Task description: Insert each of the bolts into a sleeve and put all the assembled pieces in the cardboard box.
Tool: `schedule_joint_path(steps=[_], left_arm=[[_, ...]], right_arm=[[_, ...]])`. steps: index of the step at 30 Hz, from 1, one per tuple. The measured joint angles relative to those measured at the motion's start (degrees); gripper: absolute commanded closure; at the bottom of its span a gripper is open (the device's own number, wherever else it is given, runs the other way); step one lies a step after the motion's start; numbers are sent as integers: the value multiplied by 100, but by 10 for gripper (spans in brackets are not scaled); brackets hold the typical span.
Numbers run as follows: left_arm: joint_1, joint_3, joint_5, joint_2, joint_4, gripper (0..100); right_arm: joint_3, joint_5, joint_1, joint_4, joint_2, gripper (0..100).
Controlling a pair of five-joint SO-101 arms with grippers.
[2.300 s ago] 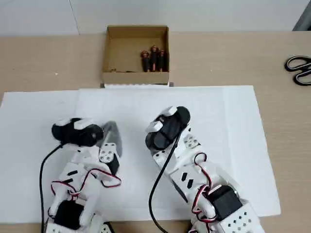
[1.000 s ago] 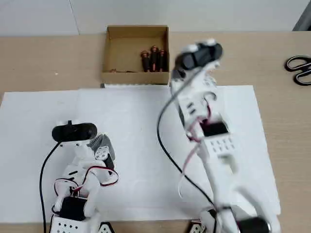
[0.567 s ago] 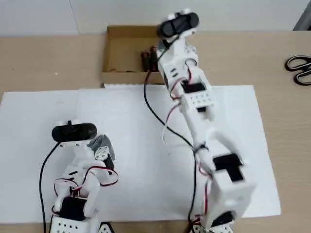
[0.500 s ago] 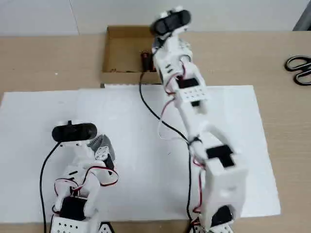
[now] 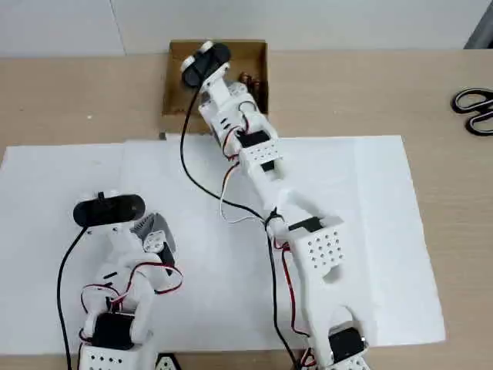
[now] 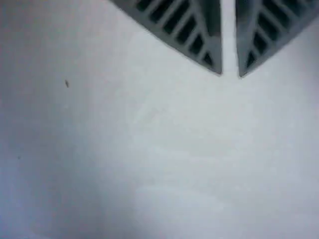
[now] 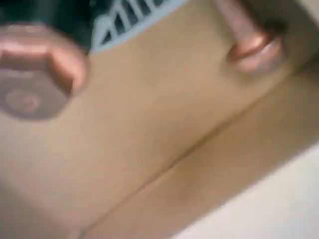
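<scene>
now, right end effector (image 7: 82, 42): down inside the cardboard box (image 5: 177, 96), low over its floor, pinching a copper assembled piece (image 7: 37, 74).
second piece (image 7: 254, 47): lying on the box floor, apart from the right end effector and the piece it holds.
left end effector (image 6: 230, 73): pressed almost together, a thin slit between the tips, nothing between them; just above the white paper (image 6: 149, 159).
bench (image 5: 347, 92): scissors (image 5: 474, 110) lie well away from both end effectors, off the paper.
</scene>
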Motion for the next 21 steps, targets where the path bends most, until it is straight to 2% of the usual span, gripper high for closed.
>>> schedule_joint_path(steps=[8, 21], left_arm=[[0, 0, 0, 0, 0, 995], [0, 0, 0, 0, 0, 995]], right_arm=[[-185, 290, -26, 958, -26, 769], [-703, 316, -123, 1231, -26, 768]])
